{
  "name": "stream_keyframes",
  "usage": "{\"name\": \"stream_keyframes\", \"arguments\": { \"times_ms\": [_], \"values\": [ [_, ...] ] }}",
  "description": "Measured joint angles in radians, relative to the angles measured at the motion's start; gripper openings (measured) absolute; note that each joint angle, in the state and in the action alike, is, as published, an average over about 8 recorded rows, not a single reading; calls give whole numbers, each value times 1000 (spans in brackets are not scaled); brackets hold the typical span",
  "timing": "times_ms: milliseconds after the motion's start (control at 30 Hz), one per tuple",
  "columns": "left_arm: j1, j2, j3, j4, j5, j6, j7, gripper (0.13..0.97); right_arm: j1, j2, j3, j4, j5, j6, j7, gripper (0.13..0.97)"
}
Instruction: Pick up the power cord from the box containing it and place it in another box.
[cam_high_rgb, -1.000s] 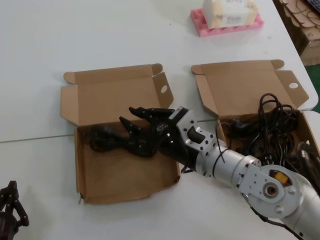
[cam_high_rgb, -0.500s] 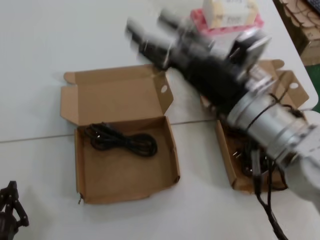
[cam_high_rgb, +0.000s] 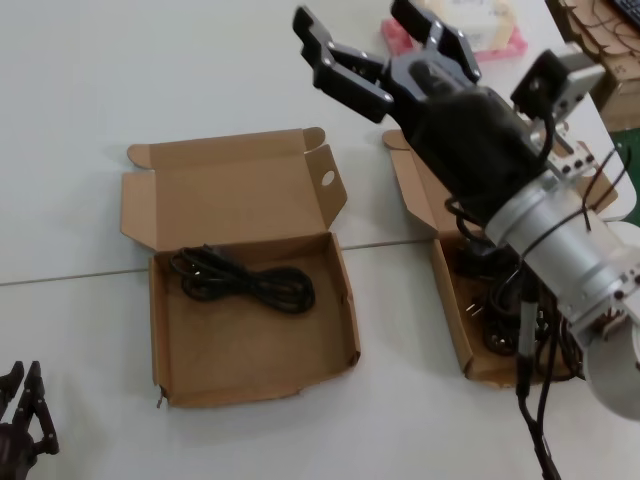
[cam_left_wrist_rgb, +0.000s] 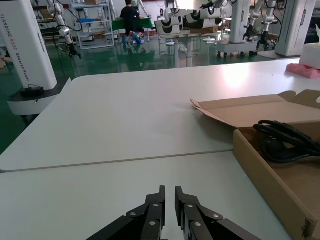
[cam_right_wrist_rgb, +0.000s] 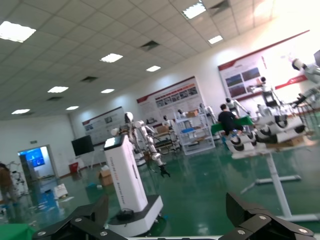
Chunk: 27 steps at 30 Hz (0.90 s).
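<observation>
1. The power cord (cam_high_rgb: 243, 283) lies in the left-hand box, a slim black rubbery cable looped into a long narrow hank, against the back of the floor just below the flap hinge; the left wrist view shows it (cam_left_wrist_rgb: 285, 141) resting on the cardboard floor.
2. That box (cam_high_rgb: 158, 330) is shallow brown cardboard with its flap lid folded back flat on the table, a small round hole in the flap's side tab, and low straight walls. The floor in front of the cord is bare cardboard, and nothing hangs over the box.
3. The other box (cam_high_rgb: 452, 300) sits to the right, apart from the first with a strip of table between them. It holds a tangled mass of black cables (cam_high_rgb: 505, 315), much of it hidden by the arm.
4. The right gripper (cam_high_rgb: 375, 50) is raised high above the table, over the far side between the two flaps, its black fingers spread wide apart and holding nothing; its wrist camera looks out at a hall.
5. The left gripper (cam_left_wrist_rgb: 169, 197) is held in the air above the near left corner of the table, well clear of the boxes, fingertips nearly touching, empty.
6. The white table (cam_high_rgb: 120, 80) is smooth, with a thin seam across it; a pink foam tray (cam_high_rgb: 400, 52) sits at its far edge.
</observation>
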<state>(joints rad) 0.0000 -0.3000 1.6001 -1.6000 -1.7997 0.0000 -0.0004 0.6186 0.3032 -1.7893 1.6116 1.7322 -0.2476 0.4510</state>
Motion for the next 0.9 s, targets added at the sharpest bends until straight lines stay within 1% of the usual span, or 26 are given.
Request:
{"name": "stream_keyframes", "arguments": {
  "times_ms": [133,200,333,433,600,700,733,900],
  "values": [
    [0,0,0,0,0,0,0,188,-34,0,10,-1,4,13,0,828],
    [0,0,0,0,0,0,0,210,-51,0,16,-1,6,20,0,865],
    [0,0,0,0,0,0,0,256,-87,0,27,-2,9,35,0,865],
    [0,0,0,0,0,0,0,279,-113,-1,35,-2,12,45,0,896],
    [0,0,0,0,0,0,0,377,-159,-1,49,-3,17,64,0,948],
    [0,0,0,0,0,0,0,435,-186,-1,57,-4,20,75,0,952],
    [0,0,0,0,0,0,0,435,-195,-1,60,-4,21,78,0,954],
    [0,0,0,0,0,0,0,568,-240,-1,73,-5,26,96,0,966]
  ]
}}
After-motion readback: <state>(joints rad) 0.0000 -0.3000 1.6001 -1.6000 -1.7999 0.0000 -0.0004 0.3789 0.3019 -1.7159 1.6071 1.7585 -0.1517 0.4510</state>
